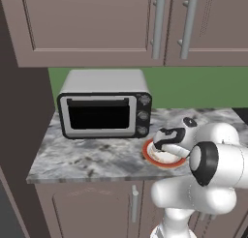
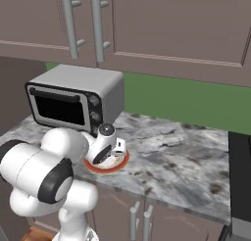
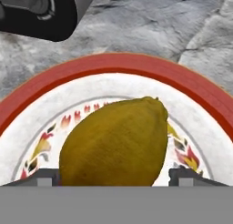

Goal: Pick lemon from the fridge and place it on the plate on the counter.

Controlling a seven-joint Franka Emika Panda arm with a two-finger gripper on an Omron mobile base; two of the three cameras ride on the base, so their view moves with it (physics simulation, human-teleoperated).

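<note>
mostly hand hides plate; grip unclear.

The white arm's hand, with its dark-and-white gripper, hangs low over a round white plate with an orange-red rim, hiding most of it; the jaws themselves are hidden. The plate lies on the grey-and-white marbled stone counter, directly beneath the jaws. Just beyond and left of them stands a silver toaster oven with a dark glass door.
</note>
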